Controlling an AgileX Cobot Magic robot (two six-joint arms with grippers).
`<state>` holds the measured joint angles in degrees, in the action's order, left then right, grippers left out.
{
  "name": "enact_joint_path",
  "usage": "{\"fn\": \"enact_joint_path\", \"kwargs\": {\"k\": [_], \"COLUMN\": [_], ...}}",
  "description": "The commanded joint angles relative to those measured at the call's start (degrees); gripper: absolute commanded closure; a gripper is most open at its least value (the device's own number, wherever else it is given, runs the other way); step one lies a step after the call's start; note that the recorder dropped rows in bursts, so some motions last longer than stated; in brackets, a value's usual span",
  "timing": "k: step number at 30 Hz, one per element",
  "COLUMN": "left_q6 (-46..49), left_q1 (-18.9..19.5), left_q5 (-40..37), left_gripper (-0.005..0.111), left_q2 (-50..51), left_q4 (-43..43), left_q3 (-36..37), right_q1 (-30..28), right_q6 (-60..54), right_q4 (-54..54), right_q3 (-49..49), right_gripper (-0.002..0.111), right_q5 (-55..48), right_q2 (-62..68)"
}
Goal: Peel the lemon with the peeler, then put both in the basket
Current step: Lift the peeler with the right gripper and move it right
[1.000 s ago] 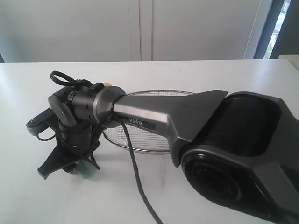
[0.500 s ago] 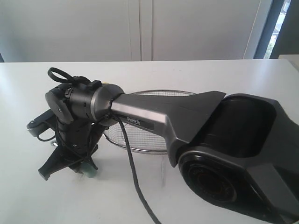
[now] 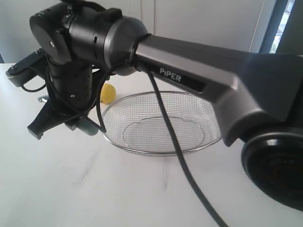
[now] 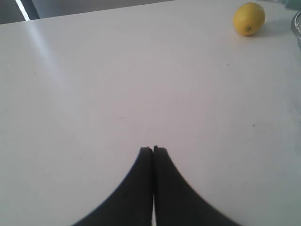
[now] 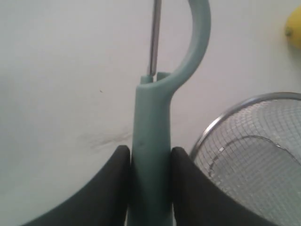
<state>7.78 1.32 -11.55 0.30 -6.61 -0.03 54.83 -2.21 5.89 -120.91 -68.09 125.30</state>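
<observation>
My right gripper is shut on the pale teal handle of the peeler, whose looped head and metal blade point away from the wrist, above the table. In the exterior view that gripper hangs above the table to the left of the wire-mesh basket, with the teal handle end showing below it. The yellow lemon lies on the table by the basket's far left rim. My left gripper is shut and empty over bare table, with the lemon far ahead of it.
The right arm's long grey link and its black cable cross over the basket in the exterior view. The basket's steel rim lies close beside the held peeler. White tabletop surrounds everything.
The right gripper closed on the peeler handle on the table and then lifted it well up. The rising wrist uncovered the lemon. The left gripper stayed shut.
</observation>
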Motion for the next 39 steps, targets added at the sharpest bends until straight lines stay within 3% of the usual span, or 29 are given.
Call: {"fn": "enact_joint_path", "kwargs": {"k": [1, 8, 23, 30, 39], "left_q6": [0.0, 0.0, 0.0, 0.0, 0.0], "left_q1": [-0.3, -0.3, -0.3, -0.3, -0.3], "left_q5": [-0.1, -0.1, -0.1, -0.1, -0.1], "left_gripper": [0.107, 0.107, 0.107, 0.107, 0.107], "left_q2": [-0.3, -0.3, -0.3, -0.3, -0.3], "left_q4": [-0.5, -0.5, -0.5, -0.5, -0.5], "left_q3": [0.0, 0.0, 0.0, 0.0, 0.0], "right_q1": [-1.0, -4.8, -12.7, -14.3, -21.7], "right_q6": [-2.0, -2.6, 1.3, 1.6, -2.0], "right_q4": [2.1, 1.9, 1.4, 1.8, 0.6], "right_q3": [0.5, 9.3, 41.3, 51.7, 60.4], "right_gripper": [0.108, 0.108, 0.108, 0.108, 0.108], "right_q5": [-1.9, -1.9, 8.9, 11.1, 14.8], "right_q2": [-3.7, -11.0, -37.9, -46.0, -52.3]}}
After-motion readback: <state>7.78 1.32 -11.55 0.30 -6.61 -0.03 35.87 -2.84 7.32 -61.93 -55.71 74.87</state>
